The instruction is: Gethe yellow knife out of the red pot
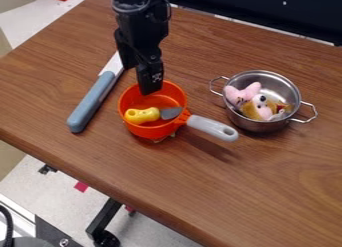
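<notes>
A: Start at the gripper (pixel 149 88). State?
B: Cannot tell if it is open or closed. It hangs down from the far edge, lower end over the far part of the red pot (pixel 137 129).
A: Touching the pot?
B: Not certain. It covers part of the far rim; whether the lower end dips below rim level, or meets the wall, cannot be read from this angle.
A: And the yellow knife (pixel 142 115)?
B: Inside the red pot, on the near side of the gripper, with a gap between them in this view. Yellow handle to the left, grey blade to the right. Whether it lies flat on the bottom: unclear.
A: Pot handle (pixel 212 127)?
B: Grey, pointing right and slightly near, with a hole at its end. Small pale bits show under the pot's near side; mostly hidden, identity unknown.
A: Left of the pot?
B: Blue knife (pixel 92 102), on the table (pixel 220 191). Handle end near, pale blade pointing far; the far part of the blade is hidden behind the gripper.
A: Right?
B: Steel pot (pixel 255 125), two loop handles, apart from the red one. Soft toys (pixel 244 93) inside, pink, white and brown; they overlap, so the count is uncertain.
A: Outermost?
B: Black stand (pixel 104 217) on the floor, near side, its upper part hidden by the table. Dark cable (pixel 8 223) at the near left, cut off.
</notes>
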Controlling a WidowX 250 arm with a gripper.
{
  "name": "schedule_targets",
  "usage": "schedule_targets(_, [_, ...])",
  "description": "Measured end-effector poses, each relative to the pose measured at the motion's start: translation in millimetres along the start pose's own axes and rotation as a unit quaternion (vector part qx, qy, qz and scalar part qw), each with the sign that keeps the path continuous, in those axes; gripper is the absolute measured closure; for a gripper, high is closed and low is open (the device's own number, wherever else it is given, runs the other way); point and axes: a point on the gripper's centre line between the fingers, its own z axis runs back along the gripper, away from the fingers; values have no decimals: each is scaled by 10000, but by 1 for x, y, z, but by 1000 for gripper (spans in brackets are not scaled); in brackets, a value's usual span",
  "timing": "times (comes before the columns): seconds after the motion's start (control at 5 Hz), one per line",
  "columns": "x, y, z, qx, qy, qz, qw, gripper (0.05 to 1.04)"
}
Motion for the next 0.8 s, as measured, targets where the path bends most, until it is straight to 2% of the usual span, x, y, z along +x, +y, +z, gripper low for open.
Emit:
schedule_targets(0.6, [-7,-13,-15,-53,12,-70,10000,84])
schedule_targets(0.8, [-5,-16,-18,50,8,-61,10000,84])
